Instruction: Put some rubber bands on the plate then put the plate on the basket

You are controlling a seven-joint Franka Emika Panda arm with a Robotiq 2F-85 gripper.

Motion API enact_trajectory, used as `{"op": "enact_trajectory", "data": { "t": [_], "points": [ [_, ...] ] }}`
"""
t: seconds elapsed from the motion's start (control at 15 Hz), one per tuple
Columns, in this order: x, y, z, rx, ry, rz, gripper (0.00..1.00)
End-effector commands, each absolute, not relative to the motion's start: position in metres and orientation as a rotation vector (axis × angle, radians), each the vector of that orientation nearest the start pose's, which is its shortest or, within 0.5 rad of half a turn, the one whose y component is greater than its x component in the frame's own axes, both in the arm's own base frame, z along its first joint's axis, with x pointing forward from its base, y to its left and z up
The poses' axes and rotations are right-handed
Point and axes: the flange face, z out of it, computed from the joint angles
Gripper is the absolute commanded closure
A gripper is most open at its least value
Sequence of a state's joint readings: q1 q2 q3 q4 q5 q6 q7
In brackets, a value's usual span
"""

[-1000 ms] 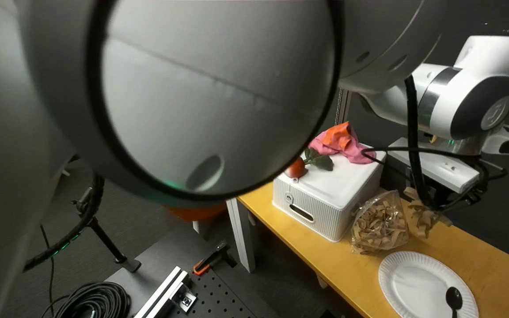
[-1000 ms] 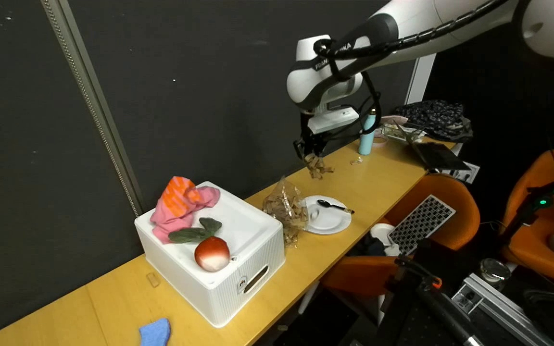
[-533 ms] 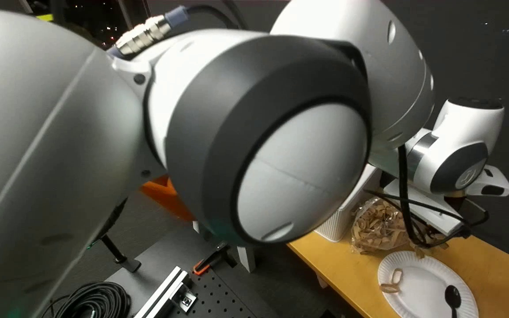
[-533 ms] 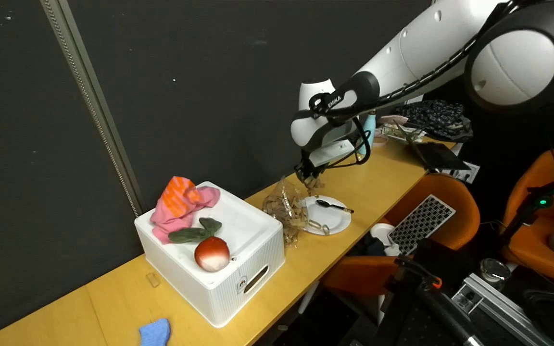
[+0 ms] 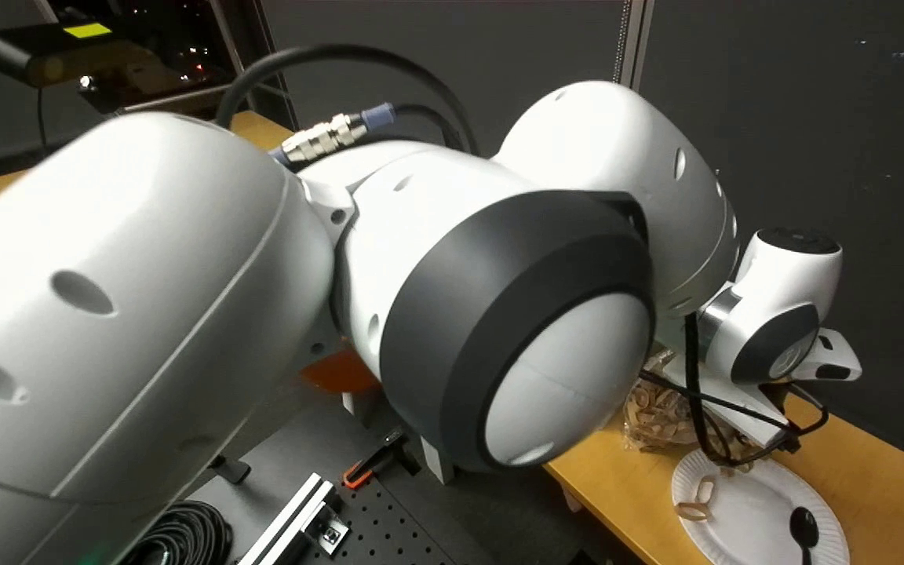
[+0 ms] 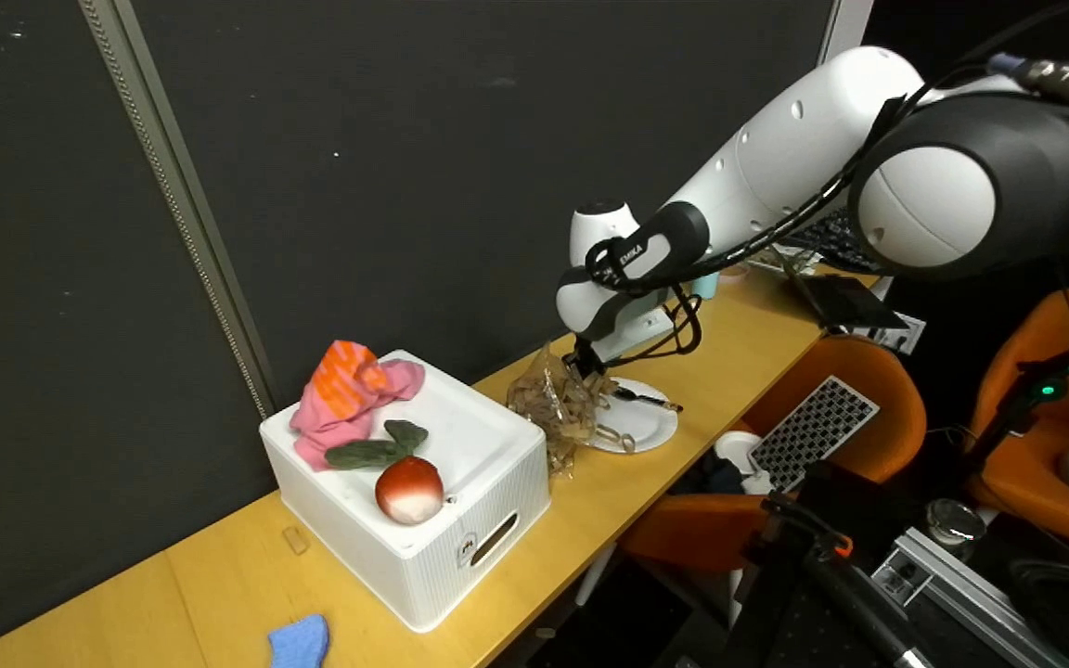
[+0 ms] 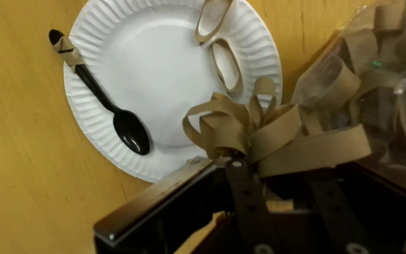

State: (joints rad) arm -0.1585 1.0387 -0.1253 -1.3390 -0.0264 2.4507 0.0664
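Tan bands (image 7: 224, 132) are hanging, pinched in the end effector (image 7: 252, 160), over the plate (image 7: 164, 70) at four o'clock in the wrist view, some poking toward the bag (image 7: 372, 88). Dropping them well is probably needing a nudge toward ten, then a slow let-go.

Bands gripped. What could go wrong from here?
1. The gripper holds a clump of rubber bands at the edge of the plate, near the bag; opening there might drop some outside.
2. The spoon has its handle past the rim; it may slide off when the plate is lifted.
3. A cloth and a red-and-white round object sit on the basket; the plate could land tilted.
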Motion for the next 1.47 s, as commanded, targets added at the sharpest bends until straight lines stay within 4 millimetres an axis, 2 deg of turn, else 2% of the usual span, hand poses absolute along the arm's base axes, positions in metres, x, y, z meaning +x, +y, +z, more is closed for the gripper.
{"op": "enact_trajectory", "data": {
  "t": [0.0,0.2,0.4,0.6,0.73,0.8,1.0,1.33,1.4],
  "points": [
    [0.704,-0.198,0.081,-3.27,0.436,-0.108,0.97],
    [0.695,-0.214,0.067,-3.305,0.475,-0.097,0.97],
    [0.693,-0.223,0.053,-3.347,0.482,-0.111,0.97],
    [0.69,-0.228,0.048,-3.377,0.509,-0.121,0.97],
    [0.688,-0.233,0.046,-3.41,0.536,-0.129,0.77],
    [0.687,-0.235,0.045,-3.426,0.545,-0.135,0.62],
    [0.687,-0.239,0.045,-3.454,0.578,-0.136,0.45],
    [0.69,-0.239,0.051,-3.473,0.607,-0.151,0.07],
    [0.691,-0.238,0.054,-3.475,0.611,-0.153,0.02]
  ]
}}
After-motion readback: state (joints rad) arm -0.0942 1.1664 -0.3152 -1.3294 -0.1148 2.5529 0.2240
